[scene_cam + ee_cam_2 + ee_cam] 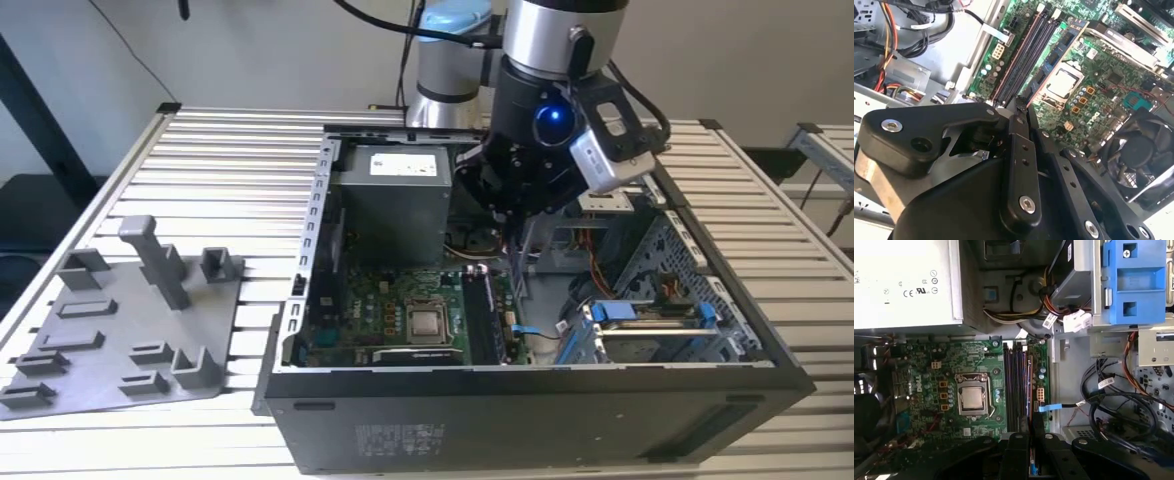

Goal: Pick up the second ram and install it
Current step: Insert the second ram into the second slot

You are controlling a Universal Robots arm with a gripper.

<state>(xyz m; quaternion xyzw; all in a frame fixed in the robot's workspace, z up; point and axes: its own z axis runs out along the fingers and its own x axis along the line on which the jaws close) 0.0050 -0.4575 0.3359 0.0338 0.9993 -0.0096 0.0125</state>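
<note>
black gripper [515, 214] over open black metal computer case [534, 405]. fingers clamped tight on second ram [515, 262], a long thin dark-green memory stick hanging edge-on at gripper's 6 o'clock in exterior view. under it, long black memory slots [1015, 385]. square silver processor socket [427, 322] at 7 o'clock, grey metal power supply box [394, 195] at 9, blue plastic drive bracket [647, 312] at 4. flat grey plastic tray [120, 345] well apart, 9 o'clock of case.
</note>
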